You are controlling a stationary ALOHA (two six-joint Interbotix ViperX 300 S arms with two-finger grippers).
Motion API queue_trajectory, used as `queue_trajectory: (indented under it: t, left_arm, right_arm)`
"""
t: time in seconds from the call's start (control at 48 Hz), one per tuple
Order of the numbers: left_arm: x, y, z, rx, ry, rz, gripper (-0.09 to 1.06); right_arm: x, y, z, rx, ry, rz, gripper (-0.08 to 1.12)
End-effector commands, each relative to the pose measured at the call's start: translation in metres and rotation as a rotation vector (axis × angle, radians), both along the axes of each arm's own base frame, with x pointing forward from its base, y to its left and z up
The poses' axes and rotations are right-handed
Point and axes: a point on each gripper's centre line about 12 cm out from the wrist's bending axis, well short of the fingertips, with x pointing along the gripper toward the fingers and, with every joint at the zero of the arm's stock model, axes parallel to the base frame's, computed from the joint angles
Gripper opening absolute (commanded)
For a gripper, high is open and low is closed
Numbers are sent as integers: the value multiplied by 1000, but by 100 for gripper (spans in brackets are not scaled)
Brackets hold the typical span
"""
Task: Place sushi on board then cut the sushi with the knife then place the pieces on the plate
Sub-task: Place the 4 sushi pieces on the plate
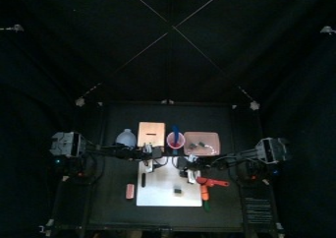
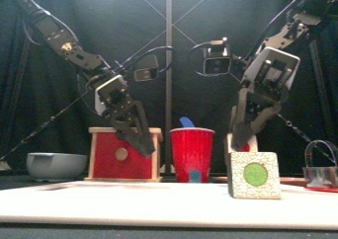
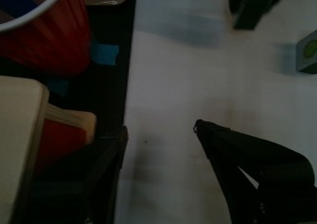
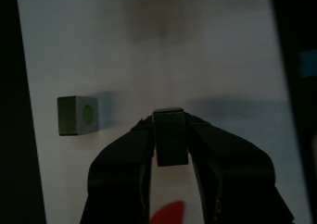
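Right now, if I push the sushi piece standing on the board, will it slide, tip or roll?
It would probably slide: the sushi piece rests flat on one face on the white board. Rolling seems unlikely, since its outline is square. It looks like a stiff block, so a grip should not squash it.

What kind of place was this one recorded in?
Likely a robot lab booth: black curtains around, left arm and right arm over a small table, toy sushi on a white board.
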Motion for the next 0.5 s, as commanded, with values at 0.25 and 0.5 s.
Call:
queue_trajectory:
  t: [0.25,0.5]
  left_arm:
    - [7,2,8,0,-28,5,94]
    - [7,3,7,0,-26,8,94]
  right_arm:
    - [-85,-89,39,19,-69,-334,56]
    - [-131,-124,29,51,4,-524,56]
